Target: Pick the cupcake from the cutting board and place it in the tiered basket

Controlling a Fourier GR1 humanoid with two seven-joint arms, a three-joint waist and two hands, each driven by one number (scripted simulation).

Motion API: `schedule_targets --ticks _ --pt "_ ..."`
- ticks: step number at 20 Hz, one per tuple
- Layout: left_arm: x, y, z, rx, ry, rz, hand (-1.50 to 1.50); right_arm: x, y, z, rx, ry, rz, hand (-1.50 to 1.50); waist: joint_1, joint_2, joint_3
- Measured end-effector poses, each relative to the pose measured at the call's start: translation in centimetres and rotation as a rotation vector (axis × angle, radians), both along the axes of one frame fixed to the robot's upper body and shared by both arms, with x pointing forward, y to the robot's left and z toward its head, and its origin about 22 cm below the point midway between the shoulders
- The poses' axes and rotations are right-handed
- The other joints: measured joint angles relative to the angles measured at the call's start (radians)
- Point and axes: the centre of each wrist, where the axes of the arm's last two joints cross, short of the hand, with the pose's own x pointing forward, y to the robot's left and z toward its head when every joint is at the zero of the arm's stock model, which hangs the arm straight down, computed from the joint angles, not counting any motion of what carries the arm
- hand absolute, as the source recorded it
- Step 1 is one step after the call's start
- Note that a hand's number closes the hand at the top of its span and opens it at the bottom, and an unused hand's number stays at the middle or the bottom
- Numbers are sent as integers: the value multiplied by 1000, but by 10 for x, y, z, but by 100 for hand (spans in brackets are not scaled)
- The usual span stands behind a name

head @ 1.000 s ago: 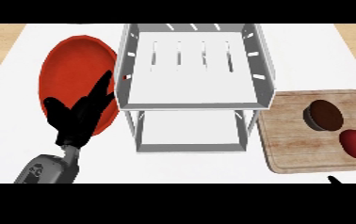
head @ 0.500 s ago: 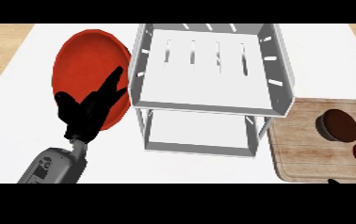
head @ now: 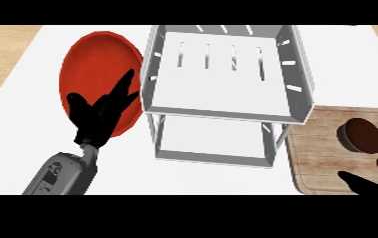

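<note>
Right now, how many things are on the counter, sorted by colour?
Red: 2, the red plate and the red object on the cutting board
White: 1, the tiered basket
Brown: 2, the wooden cutting board and the chocolate cupcake on it
Total: 5

White metal tiered basket (head: 221, 107); grainy wooden cutting board (head: 325, 157).

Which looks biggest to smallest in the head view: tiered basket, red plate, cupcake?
1. Tiered basket, largest by far.
2. Red plate, partly hidden behind the left hand.
3. Cupcake, smallest, though the view's right edge cuts it off, so its full extent is unsure.
</note>
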Motion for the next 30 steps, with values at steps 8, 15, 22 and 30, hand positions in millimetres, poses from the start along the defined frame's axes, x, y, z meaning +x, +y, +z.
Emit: schedule_targets --ticks 8,15,22,30 --pt "1 8 -7 -4 12 32 0 59 63 17 -9 92 34 -150 -35 -17 7" --pt "-5 17 -11 -13 19 49 0 83 85 12 -53 153 14 -150 -57 -23 10" --pt "-6 19 -8 -10 24 61 0 85 81 12 -78 161 -36 -150 -67 -25 10" --pt "-3 21 -14 -20 21 54 0 90 77 -2 -71 170 -55 -150 -70 -26 10"
